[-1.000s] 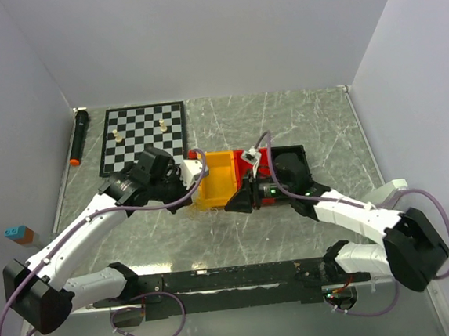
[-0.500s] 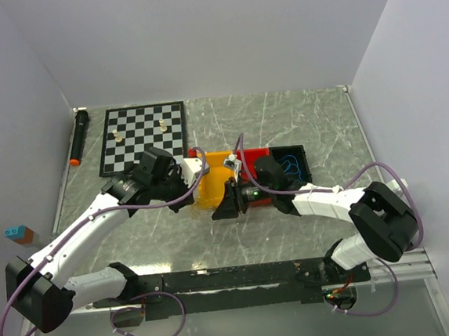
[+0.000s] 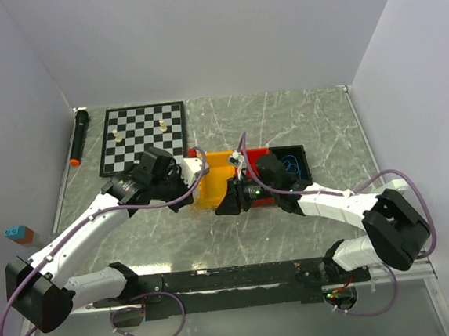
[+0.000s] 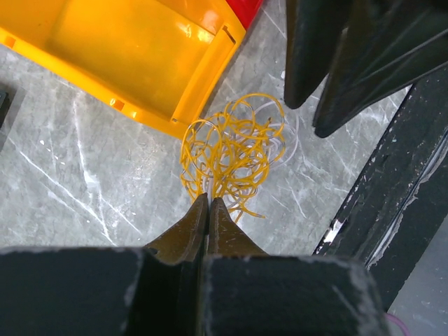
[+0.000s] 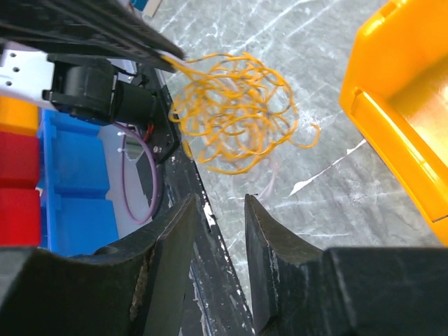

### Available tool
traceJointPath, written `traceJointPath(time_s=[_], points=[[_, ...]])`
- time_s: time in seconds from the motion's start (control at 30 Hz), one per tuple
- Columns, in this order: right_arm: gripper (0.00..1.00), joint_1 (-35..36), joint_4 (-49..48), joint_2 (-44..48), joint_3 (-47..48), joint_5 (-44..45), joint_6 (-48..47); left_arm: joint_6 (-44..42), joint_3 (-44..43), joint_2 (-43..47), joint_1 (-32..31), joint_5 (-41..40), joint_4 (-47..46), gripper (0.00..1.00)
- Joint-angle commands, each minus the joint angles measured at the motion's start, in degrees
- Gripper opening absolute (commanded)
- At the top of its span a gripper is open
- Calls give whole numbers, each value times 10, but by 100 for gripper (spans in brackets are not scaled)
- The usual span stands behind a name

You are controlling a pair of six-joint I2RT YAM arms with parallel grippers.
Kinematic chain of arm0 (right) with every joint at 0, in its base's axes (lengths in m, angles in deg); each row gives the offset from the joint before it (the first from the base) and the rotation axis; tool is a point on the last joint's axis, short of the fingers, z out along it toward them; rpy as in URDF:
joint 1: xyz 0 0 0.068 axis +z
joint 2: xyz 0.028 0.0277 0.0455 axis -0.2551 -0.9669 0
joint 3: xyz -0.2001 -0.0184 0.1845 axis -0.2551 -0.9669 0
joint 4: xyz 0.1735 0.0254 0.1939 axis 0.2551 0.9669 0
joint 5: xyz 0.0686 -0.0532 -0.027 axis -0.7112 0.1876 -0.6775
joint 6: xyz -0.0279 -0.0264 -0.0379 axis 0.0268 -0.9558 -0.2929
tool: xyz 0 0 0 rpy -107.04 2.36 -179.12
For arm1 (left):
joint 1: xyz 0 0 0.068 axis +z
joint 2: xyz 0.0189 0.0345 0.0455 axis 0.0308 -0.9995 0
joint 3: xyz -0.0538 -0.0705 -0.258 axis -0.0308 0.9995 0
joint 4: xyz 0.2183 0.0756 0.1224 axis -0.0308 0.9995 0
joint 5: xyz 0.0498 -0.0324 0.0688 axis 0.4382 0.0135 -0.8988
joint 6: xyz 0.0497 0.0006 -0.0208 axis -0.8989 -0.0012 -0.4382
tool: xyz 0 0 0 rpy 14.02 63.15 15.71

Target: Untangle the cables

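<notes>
The left gripper is pinched closed on the edge of the cables, beside the yellow bin. The right gripper hangs open near them.

Yellow cables with a pale strand, yellow bin, black-and-white chequered board, grey tabletop marbled with white veins

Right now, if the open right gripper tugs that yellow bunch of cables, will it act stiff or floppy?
Probably floppy and very light: the cables are thin curly strands in loose loops hanging from the left gripper. Likely to snag, not slide apart, since loops interlock and the left gripper pinches one edge. A tug would probably stretch the curls.
</notes>
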Motion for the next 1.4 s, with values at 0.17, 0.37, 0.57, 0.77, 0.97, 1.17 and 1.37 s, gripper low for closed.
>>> traceJointPath(time_s=[0.17, 0.37, 0.57, 0.77, 0.97, 1.17, 1.37], points=[[42, 2, 40, 37, 0, 20, -36, -2, -12, 11, -2, -8, -6, 2], [43, 1, 76, 43, 6, 48, -50, -3, -15, 13, -2, -12, -3, 2], [42, 1, 39, 21, 13, 63, -24, 1, -23, 10, -3, -5, -3, 2], [40, 1, 17, -24, 43, 67, -2, 1, -28, 11, -2, -7, -2, 2], [35, 1, -21, -55, 46, 67, 24, 3, -26, 13, -3, -4, -3, 3], [21, 0, -31, -67, 49, 68, 36, 4, -31, 10, -1, -3, -3, 3], [0, -1, -38, -50, 28, 76, 41, 6, -31, 11, -1, -7, -2, 2]])
